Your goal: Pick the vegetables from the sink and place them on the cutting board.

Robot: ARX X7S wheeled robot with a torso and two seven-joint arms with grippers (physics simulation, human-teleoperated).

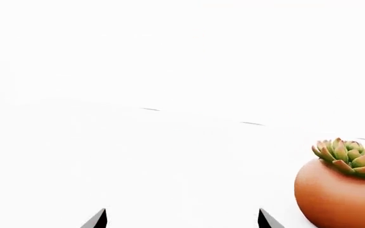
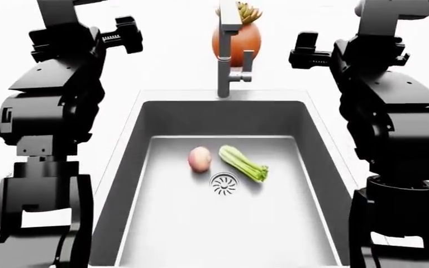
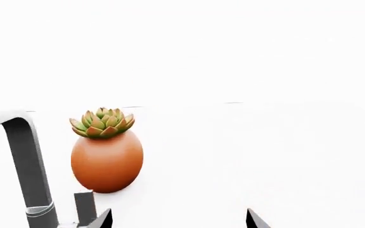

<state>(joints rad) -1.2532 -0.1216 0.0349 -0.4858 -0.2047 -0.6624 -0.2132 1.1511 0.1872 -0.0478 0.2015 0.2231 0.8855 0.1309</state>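
Two vegetables lie on the floor of the grey sink (image 2: pixel 315 145): a pinkish-tan onion (image 2: pixel 199 158) and, just right of it, a light green celery stalk (image 2: pixel 243 163), both beside the round drain (image 2: pixel 224 184). The cutting board is out of view. My left gripper (image 1: pixel 182 219) is open and empty, held up over the white counter left of the sink. On the other side, my right gripper (image 3: pixel 176 219) is also open and holds nothing. Both arms are raised well above the vegetables and touch neither.
A tall grey faucet (image 2: pixel 228 56) stands at the sink's far edge, also seen in the right wrist view as the faucet (image 3: pixel 27 166). Behind it sits a green succulent in an orange pot (image 2: pixel 237 38) (image 3: pixel 106 159) (image 1: pixel 338 197). My left arm (image 2: pixel 51 111) and right arm (image 2: pixel 393 111) flank the basin.
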